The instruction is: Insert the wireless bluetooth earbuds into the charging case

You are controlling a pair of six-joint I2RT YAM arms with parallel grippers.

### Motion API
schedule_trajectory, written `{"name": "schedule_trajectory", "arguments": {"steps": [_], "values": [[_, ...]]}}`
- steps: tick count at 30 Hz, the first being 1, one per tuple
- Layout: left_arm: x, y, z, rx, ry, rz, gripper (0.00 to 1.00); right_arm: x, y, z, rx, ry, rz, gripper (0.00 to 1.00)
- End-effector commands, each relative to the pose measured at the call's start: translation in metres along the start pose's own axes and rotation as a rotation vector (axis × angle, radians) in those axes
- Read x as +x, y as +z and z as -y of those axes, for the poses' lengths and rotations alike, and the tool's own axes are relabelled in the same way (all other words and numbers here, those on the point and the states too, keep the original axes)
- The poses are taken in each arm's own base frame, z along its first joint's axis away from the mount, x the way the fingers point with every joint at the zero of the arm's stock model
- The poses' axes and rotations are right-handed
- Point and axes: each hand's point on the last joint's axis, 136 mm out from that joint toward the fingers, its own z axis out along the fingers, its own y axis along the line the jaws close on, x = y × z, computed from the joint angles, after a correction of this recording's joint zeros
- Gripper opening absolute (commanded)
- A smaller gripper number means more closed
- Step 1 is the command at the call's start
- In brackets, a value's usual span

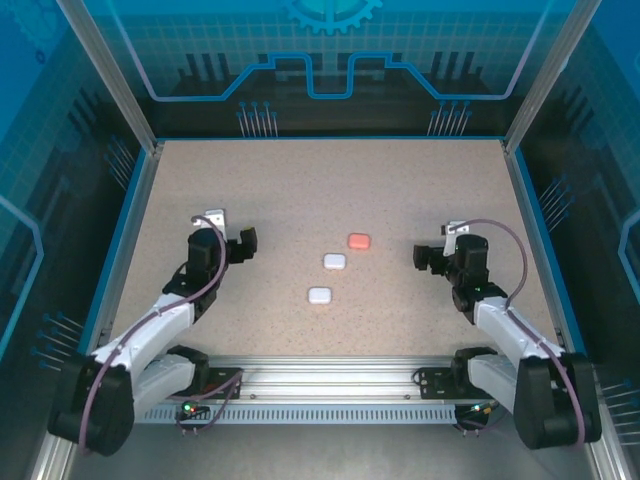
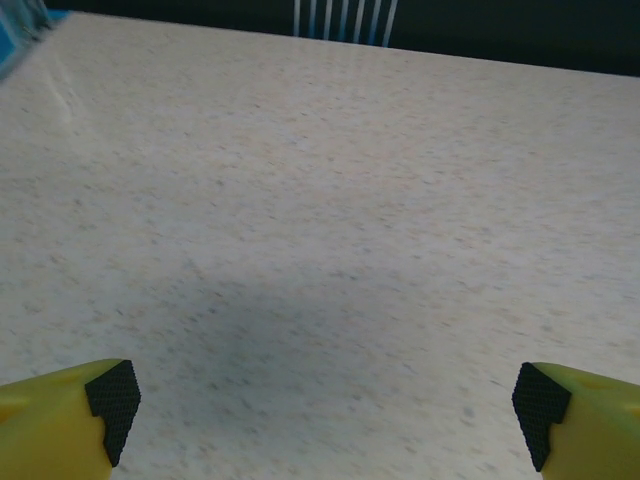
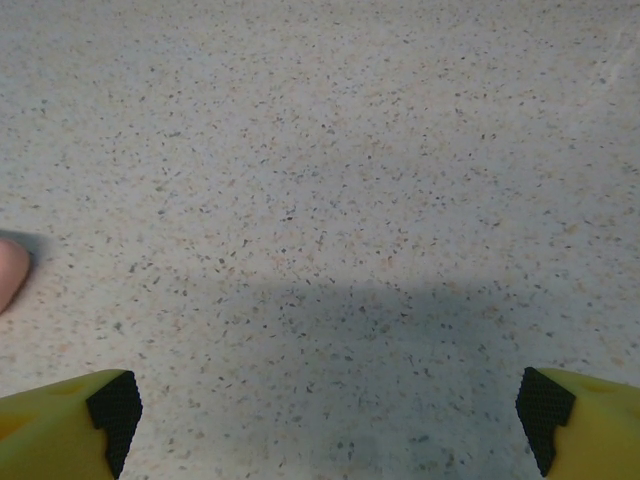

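Your left tool (image 1: 244, 243) and right tool (image 1: 428, 256) are both holding their fingers wide apart, gripping nothing. Between them on the speckled bench (image 1: 300, 180), three charging cases are lying in a slanted row: pink case (image 1: 359, 241) farthest, white case (image 1: 334, 261) in the middle, second white case (image 1: 319, 296) closest to the near edge

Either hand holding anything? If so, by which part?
Nothing is held. The left hand and the right hand both stand wide open above the table, with their fingers touching nothing.

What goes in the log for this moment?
left gripper open, empty | right gripper open, empty | pink case, two white cases on table
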Motion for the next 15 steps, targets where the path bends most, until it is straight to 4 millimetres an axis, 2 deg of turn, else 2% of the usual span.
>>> {"name": "schedule_trajectory", "arguments": {"steps": [1,6,9,12,15], "values": [[-0.022,0.008,-0.007,-0.036,0.079,0.149,0.99,-0.047,0.003,0.001,0.001,-0.06,0.22,1.0],[-0.009,0.03,-0.014,-0.057,0.141,0.143,0.99,-0.055,0.017,-0.011,-0.05,-0.106,0.274,1.0],[-0.005,0.033,-0.014,-0.037,0.139,0.216,0.99,-0.058,0.026,-0.016,-0.072,-0.139,0.293,1.0],[-0.006,0.035,-0.011,-0.011,0.148,0.276,0.99,-0.05,0.039,-0.017,-0.076,-0.141,0.275,1.0],[0.004,0.043,-0.006,0.03,0.168,0.282,0.99,-0.043,0.05,-0.018,-0.077,-0.148,0.272,1.0]]}}
